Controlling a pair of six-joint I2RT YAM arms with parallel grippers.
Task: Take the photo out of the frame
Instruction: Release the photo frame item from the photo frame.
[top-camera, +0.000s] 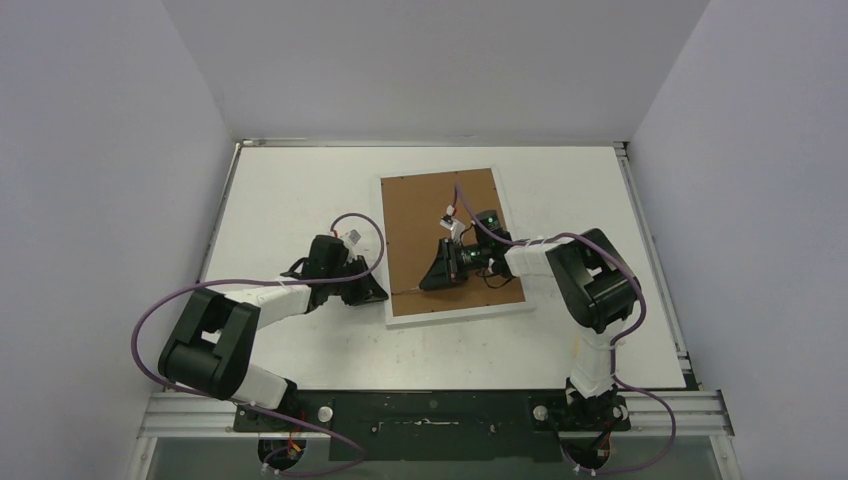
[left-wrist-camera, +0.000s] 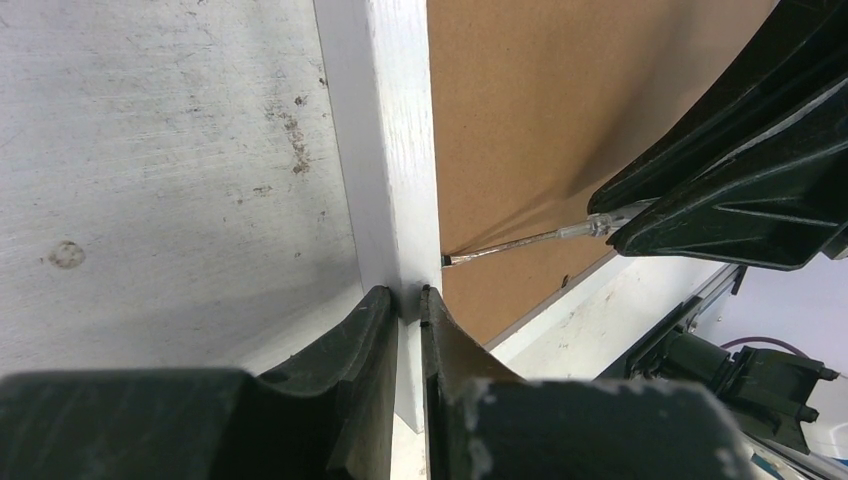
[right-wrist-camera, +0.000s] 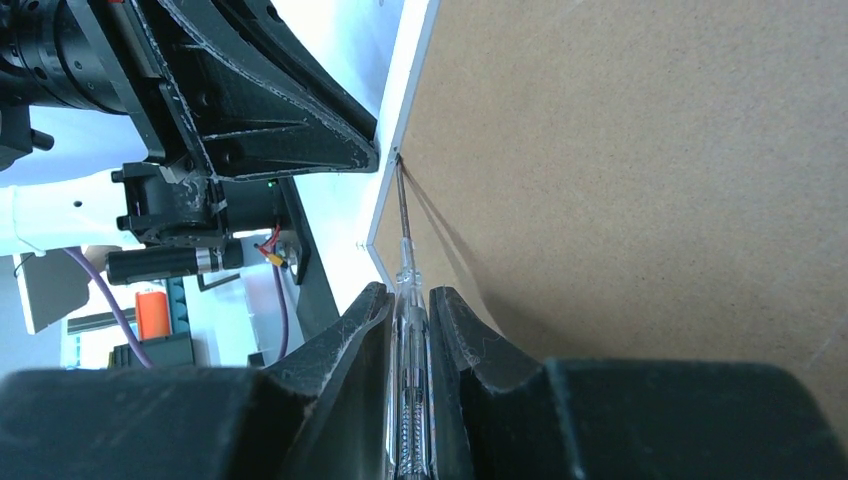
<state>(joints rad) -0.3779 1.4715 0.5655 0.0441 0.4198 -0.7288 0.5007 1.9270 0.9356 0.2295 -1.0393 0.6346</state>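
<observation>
The frame (top-camera: 455, 314) lies face down on the table, its brown backing board (top-camera: 440, 215) facing up. The photo is hidden under the board. My left gripper (left-wrist-camera: 408, 300) is shut on the frame's white left border (left-wrist-camera: 385, 150), near its front corner. My right gripper (right-wrist-camera: 410, 295) is shut on a clear-handled screwdriver (right-wrist-camera: 403, 230). The thin metal tip meets the seam between the white border and the board (right-wrist-camera: 650, 180). In the top view both grippers meet at the frame's front left, left gripper (top-camera: 380, 293) outside, right gripper (top-camera: 428, 282) over the board.
The white table (top-camera: 300, 180) is enclosed by pale walls at the back and both sides. A metal rail (top-camera: 430, 412) runs along the near edge by the arm bases. Purple cables (top-camera: 150, 320) loop from both arms.
</observation>
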